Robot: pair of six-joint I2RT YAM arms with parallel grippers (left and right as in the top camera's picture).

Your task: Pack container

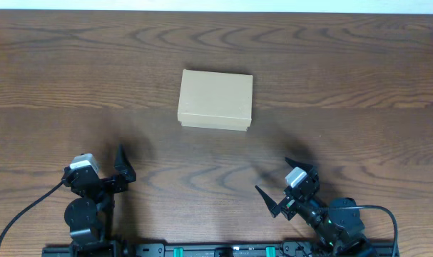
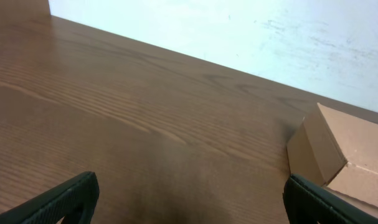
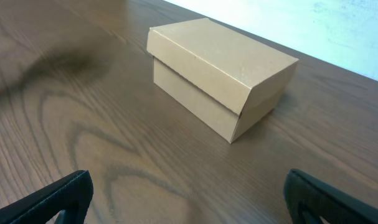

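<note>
The container is a small tan cardboard box with its flap lid closed, standing on the wooden table at mid-centre. It also shows in the right wrist view and at the right edge of the left wrist view. My left gripper is open and empty near the table's front left, well short of the box; its fingertips frame bare table. My right gripper is open and empty at the front right, its fingertips also over bare table, with the box ahead.
The dark wood table fills the view. A pale wall lies beyond its far edge. Black cables run from both grippers to the front edge.
</note>
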